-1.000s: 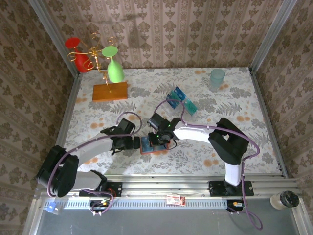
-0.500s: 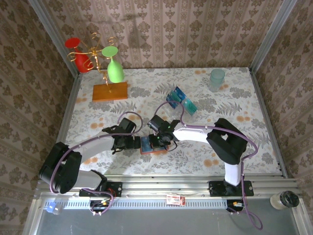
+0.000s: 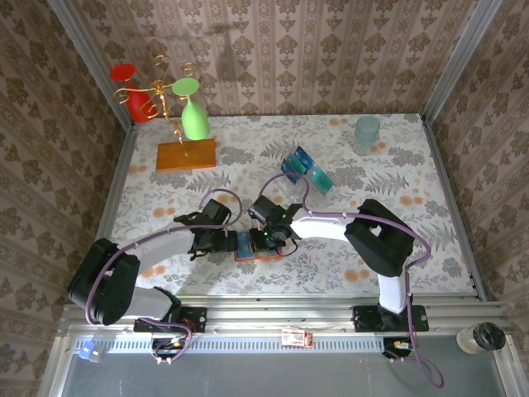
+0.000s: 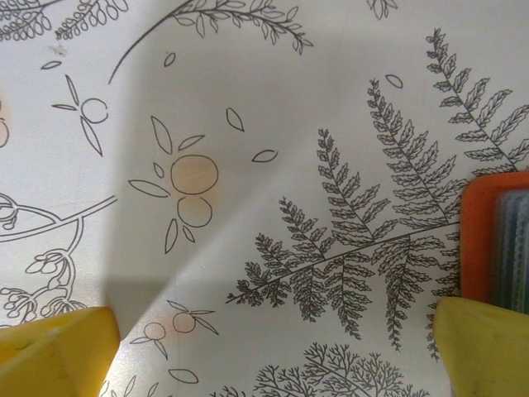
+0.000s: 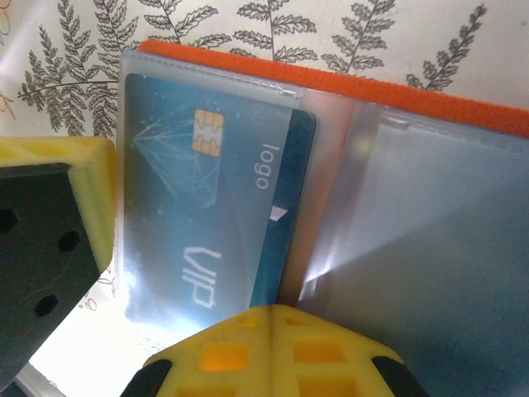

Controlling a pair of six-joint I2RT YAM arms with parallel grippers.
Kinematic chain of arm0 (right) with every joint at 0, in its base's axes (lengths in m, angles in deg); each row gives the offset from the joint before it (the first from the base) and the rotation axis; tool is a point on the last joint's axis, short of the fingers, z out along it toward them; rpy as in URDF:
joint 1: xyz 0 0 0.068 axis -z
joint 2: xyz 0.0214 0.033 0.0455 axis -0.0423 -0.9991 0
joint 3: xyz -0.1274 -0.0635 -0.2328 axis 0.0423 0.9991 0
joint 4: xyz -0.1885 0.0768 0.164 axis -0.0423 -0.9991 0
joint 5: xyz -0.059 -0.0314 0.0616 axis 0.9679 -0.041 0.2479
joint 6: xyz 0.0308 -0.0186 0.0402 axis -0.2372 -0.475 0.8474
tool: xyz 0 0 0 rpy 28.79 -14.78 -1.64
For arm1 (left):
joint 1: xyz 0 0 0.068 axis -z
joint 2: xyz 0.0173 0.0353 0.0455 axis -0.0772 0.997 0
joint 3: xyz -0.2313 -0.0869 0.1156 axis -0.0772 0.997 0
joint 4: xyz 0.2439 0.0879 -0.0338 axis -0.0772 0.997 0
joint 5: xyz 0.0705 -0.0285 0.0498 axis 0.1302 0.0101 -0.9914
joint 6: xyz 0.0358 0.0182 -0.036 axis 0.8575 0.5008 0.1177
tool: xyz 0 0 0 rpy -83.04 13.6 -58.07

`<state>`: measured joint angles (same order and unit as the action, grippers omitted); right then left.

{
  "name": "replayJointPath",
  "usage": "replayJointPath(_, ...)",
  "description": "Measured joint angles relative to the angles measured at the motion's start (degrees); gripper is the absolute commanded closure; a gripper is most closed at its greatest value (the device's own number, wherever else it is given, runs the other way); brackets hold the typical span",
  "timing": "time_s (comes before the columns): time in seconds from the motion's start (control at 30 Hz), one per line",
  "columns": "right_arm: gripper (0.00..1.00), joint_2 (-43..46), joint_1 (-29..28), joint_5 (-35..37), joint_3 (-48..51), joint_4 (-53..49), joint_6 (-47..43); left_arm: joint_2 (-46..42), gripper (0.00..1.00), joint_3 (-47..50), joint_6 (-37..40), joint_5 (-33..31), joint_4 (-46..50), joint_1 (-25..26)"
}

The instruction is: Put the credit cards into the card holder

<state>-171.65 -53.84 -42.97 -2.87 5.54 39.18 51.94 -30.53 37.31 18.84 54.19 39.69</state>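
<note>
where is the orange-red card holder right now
Top view: the orange-red folding card holder lies front-centre on the table, between left gripper and right gripper.

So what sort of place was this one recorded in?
Probably a small robot test booth dressed like a home: wallpapered panel walls, a fern-print tablecloth, and an aluminium mounting rail along the near edge.

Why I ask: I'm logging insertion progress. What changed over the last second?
The right gripper edged slightly left over the card holder, which seems to have slid left with it, toward the open left gripper. Nothing visibly grasped or released. The spare credit cards and cup stayed put.
</note>
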Motion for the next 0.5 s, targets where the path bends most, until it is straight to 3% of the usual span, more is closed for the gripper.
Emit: replayJointPath(0.5,1.00,-0.5,1.0,-3.4,0.4,2.3,3.5,0.0,0.00,0.0,0.0,-0.5,0.0,0.3)
